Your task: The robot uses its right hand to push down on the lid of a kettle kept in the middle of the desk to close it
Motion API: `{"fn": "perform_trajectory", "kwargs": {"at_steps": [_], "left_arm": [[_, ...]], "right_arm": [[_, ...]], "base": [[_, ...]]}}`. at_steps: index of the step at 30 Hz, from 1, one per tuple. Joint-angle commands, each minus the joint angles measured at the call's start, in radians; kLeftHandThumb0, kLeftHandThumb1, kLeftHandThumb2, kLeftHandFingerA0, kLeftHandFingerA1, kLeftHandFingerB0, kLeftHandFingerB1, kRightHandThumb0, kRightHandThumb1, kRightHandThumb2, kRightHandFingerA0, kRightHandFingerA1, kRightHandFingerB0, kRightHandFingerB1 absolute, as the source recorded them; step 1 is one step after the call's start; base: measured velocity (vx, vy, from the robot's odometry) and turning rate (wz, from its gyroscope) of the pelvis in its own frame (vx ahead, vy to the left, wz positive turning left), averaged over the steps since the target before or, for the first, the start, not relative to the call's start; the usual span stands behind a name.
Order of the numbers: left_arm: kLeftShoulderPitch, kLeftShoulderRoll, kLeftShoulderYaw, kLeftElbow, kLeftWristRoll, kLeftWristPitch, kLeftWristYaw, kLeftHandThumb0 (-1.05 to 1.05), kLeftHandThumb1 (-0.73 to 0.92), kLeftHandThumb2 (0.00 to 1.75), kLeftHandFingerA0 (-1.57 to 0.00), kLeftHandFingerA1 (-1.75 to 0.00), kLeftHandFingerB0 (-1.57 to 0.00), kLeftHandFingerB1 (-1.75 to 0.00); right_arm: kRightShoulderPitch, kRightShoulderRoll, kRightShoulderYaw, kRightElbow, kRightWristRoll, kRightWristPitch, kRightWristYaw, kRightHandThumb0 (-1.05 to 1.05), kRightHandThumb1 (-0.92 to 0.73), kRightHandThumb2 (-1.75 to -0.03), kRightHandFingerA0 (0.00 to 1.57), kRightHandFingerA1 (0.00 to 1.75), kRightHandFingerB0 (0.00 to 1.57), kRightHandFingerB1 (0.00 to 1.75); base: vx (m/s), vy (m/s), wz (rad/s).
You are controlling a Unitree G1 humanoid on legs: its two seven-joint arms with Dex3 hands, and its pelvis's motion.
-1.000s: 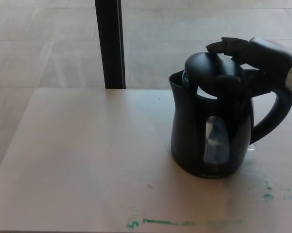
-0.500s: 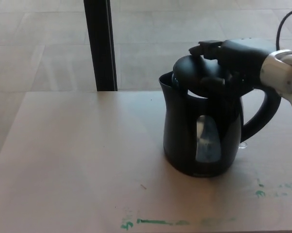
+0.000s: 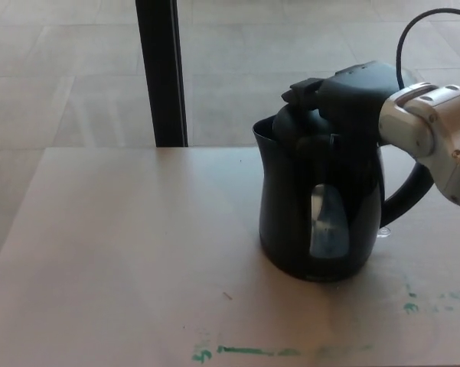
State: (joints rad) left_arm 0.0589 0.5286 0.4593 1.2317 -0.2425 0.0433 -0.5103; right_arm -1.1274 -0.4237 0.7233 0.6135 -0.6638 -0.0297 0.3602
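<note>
1. The right hand [image 3: 344,92] sat flat on top of the kettle, its black palm covering the lid [image 3: 295,122]. Whether the fingers were spread or curled, I could not tell; they blurred into the black of the lid. It gripped nothing that I could see, only pressing. The left hand was nowhere in the head view.

2. Far left, a dark post [image 3: 162,73] stood upright behind the desk's back edge, well apart from the action.

3. The pale desk [image 3: 122,252] was bare on its left half, with green marker smears [image 3: 245,351] near the front edge.

4. The black kettle [image 3: 321,206] stood upright right of centre on the desk. Its long axis ran vertical. Its spout [image 3: 262,130] pointed to picture left, the handle [image 3: 409,199] curved out to picture right, and the water window [image 3: 325,222] faced the camera.

5. The lid looked nearly down. Only a thin dark rim showed at the spout side, so I judged the press almost finished.

6. To do it well, the push should go straight down along that vertical axis, over the lid's middle. Leaning towards the spout could tip the kettle or slide it along the desk.

7. At the right edge, the white forearm [image 3: 436,130] came in at an angle, with a black cable [image 3: 417,23] looping above it.
</note>
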Motion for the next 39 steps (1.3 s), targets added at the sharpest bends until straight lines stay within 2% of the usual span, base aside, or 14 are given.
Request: {"fn": "perform_trajectory", "kwargs": {"at_steps": [1,2,4,6,7,9,19,20,21,22,27,28,33,39], "left_arm": [[0.006,0.028,0.014,-0.01,-0.022,0.012,-0.02,-0.76,0.72,0.62,-0.55,-0.46,-0.23,-0.31],[0.008,0.033,-0.001,-0.012,-0.008,0.009,-0.025,-0.86,0.63,0.95,-0.46,-0.56,-0.18,-0.43],[0.01,0.03,0.007,-0.007,-0.015,0.004,-0.028,-0.75,0.72,0.63,-0.53,-0.45,-0.24,-0.31],[0.011,0.028,0.005,-0.004,-0.012,0.005,-0.016,-0.82,0.61,0.94,-0.47,-0.56,-0.18,-0.43],[0.014,0.028,0.007,-0.002,-0.014,0.002,-0.018,-0.75,0.72,0.62,-0.53,-0.47,-0.23,-0.31],[0.019,0.028,-0.001,-0.003,-0.005,-0.011,-0.025,-0.83,0.63,0.95,-0.42,-0.55,-0.13,-0.43],[0.025,0.019,0.001,-0.022,-0.014,-0.017,-0.031,-0.77,0.71,0.62,-0.49,-0.43,-0.22,-0.31],[0.025,0.021,0.005,-0.016,-0.017,-0.01,-0.036,-0.76,0.7,0.61,-0.48,-0.43,-0.22,-0.31],[0.021,0.018,0.005,-0.003,-0.017,-0.009,-0.03,-0.85,0.59,0.92,-0.44,-0.54,-0.16,-0.43],[0.019,0.017,0.004,0.003,-0.014,-0.012,-0.024,-0.75,0.7,0.61,-0.48,-0.42,-0.21,-0.3],[0.021,0.016,0.001,0.02,-0.011,-0.033,-0.022,-0.81,0.58,0.93,-0.43,-0.55,-0.18,-0.43],[0.021,0.016,0.006,0.014,-0.019,-0.024,-0.03,-0.74,0.7,0.62,-0.45,-0.43,-0.25,-0.31],[0.025,0.014,0.017,0.009,-0.032,-0.015,-0.04,-0.8,0.57,0.9,-0.42,-0.56,-0.17,-0.43],[0.019,0.011,0.008,0.011,-0.021,-0.014,-0.022,-0.74,0.69,0.61,-0.52,-0.44,-0.25,-0.31]], "right_arm": [[0.244,0.045,0.105,0.051,-0.065,-0.008,0.047,-0.92,-0.88,-0.67,0.18,0.51,0.15,0.35],[0.235,0.027,0.081,0.038,-0.047,-0.014,0.046,-0.93,-0.9,-0.68,0.15,0.51,0.12,0.35],[0.208,0.027,0.065,0.05,-0.034,-0.023,0.052,-0.87,-0.68,-1.07,0.13,0.53,0.08,0.44],[0.197,0.02,0.033,0.039,-0.008,-0.023,0.057,-0.88,-0.87,-0.68,0.19,0.47,0.16,0.31],[0.187,0.017,0.023,0.033,-0.008,-0.022,0.058,-0.88,-0.88,-0.68,0.2,0.48,0.16,0.31],[0.147,0.014,-0.012,0.038,0.013,-0.027,0.073,-0.85,-0.68,-1.06,0.15,0.52,0.09,0.42],[-0.045,0.029,-0.296,0.137,0.196,-0.088,0.116,-0.93,-0.84,-0.67,0.14,0.42,0.14,0.33],[-0.056,0.024,-0.31,0.132,0.2,-0.082,0.132,-0.4,-0.36,-1.03,0.0,0.5,0.0,0.51],[-0.064,0.013,-0.365,0.107,0.236,-0.071,0.126,-0.88,-0.63,-1.02,0.15,0.5,0.09,0.43],[-0.074,0.002,-0.392,0.096,0.252,-0.066,0.132,-0.89,-0.85,-0.67,0.18,0.43,0.1,0.29],[-0.111,-0.024,-0.506,0.12,0.306,-0.065,0.159,-0.9,-0.84,-0.66,0.21,0.41,0.12,0.27],[-0.109,-0.044,-0.54,0.119,0.325,-0.061,0.168,-0.9,-0.86,-0.67,0.19,0.41,0.12,0.28],[-0.044,-0.134,-0.656,0.101,0.386,-0.047,0.194,-0.93,-0.86,-0.67,0.2,0.39,0.14,0.27],[0.141,-0.249,-0.764,-0.004,0.436,-0.046,0.206,-0.91,-0.9,-0.68,0.18,0.39,0.12,0.26]], "base": [[0.0,0.0,0.0],[0.0,0.0,0.0],[0.0,0.0,0.0],[0.0,0.0,0.0],[0.0,0.0,0.0],[0.0,0.0,0.0],[0.0,0.0,0.0],[0.0,0.0,0.0],[0.0,0.0,0.0],[-0.02,-0.001,0.07],[0.0,0.0,0.0],[0.0,0.0,0.0],[0.0,0.0,0.0],[0.0,0.0,0.0]]}}
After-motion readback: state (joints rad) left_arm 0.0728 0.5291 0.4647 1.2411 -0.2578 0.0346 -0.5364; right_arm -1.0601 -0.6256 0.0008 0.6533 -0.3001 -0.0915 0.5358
